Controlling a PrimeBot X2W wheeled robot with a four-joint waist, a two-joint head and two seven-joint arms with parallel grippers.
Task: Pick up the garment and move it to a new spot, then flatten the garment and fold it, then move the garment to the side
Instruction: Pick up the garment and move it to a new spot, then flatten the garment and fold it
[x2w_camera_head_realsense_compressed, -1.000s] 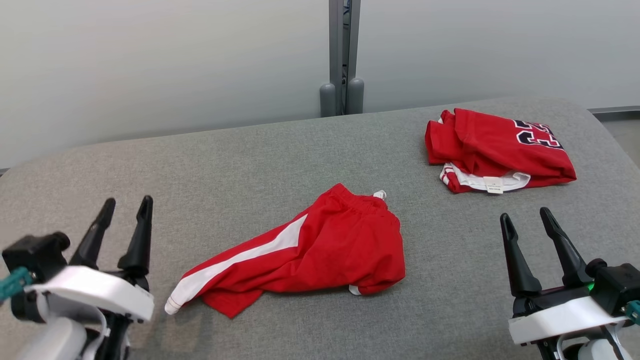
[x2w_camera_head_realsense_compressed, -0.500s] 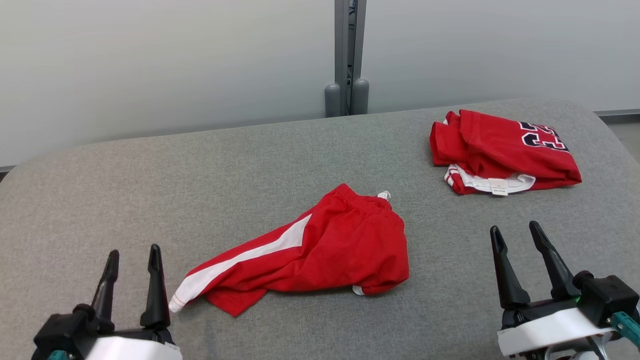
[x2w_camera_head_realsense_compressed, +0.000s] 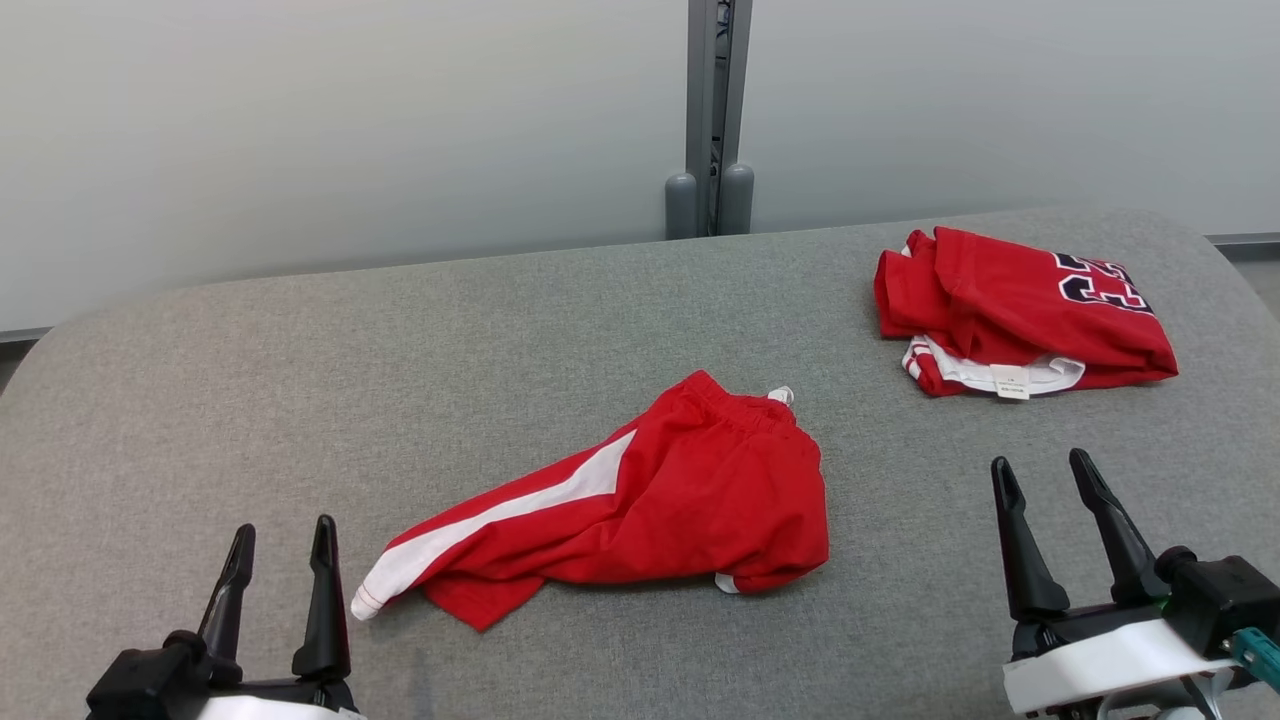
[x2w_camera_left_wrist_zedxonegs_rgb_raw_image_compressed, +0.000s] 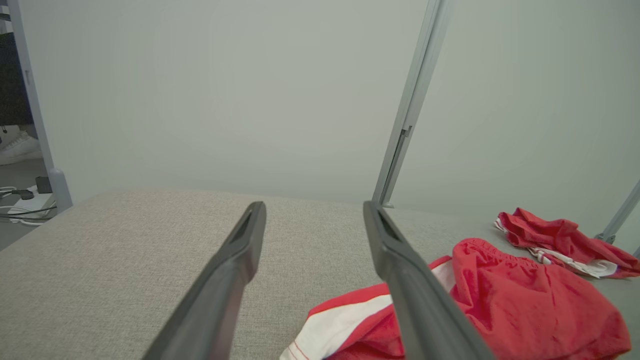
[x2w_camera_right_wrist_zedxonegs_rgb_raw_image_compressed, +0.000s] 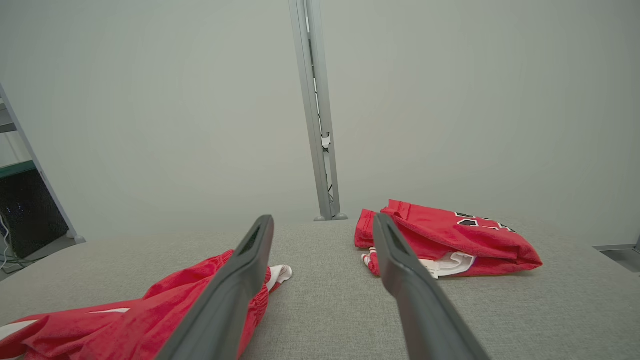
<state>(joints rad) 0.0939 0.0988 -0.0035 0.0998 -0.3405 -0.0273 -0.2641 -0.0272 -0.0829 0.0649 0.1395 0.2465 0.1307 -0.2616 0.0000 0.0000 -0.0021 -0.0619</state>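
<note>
at the near left edge of the head view, the left gripper (x2w_camera_head_realsense_compressed: 284, 527) stood with its two dark fingers apart, released and holding nothing, fingertips pointing toward the far side. at the near right, the right gripper (x2w_camera_head_realsense_compressed: 1040, 460) was likewise spread wide and empty. both hung clear of the garment.

between them and a little farther out, the red shorts (x2w_camera_head_realsense_compressed: 700, 500) lay crumpled on the grey padded table (x2w_camera_head_realsense_compressed: 500, 330), roughly at its middle. one leg with a white side stripe (x2w_camera_head_realsense_compressed: 520, 505) stretched toward the near left, its white cuff (x2w_camera_head_realsense_compressed: 366, 600) ending near the left gripper's fingers without touching them. the gathered waistband (x2w_camera_head_realsense_compressed: 745, 405) faced the far side, with a small white scrap at its far right corner. the bulk of the shorts was bunched and wrinkled, not flat.

farther off, at the far right of the table and well apart from the shorts, a folded red jersey (x2w_camera_head_realsense_compressed: 1020, 310) rested with dark numerals on top and a white label (x2w_camera_head_realsense_compressed: 1011, 381) at its near edge. beyond the table's far edge a grey metal post (x2w_camera_head_realsense_compressed: 712, 100) rose before a pale wall (x2w_camera_head_realsense_compressed: 300, 130).
</note>
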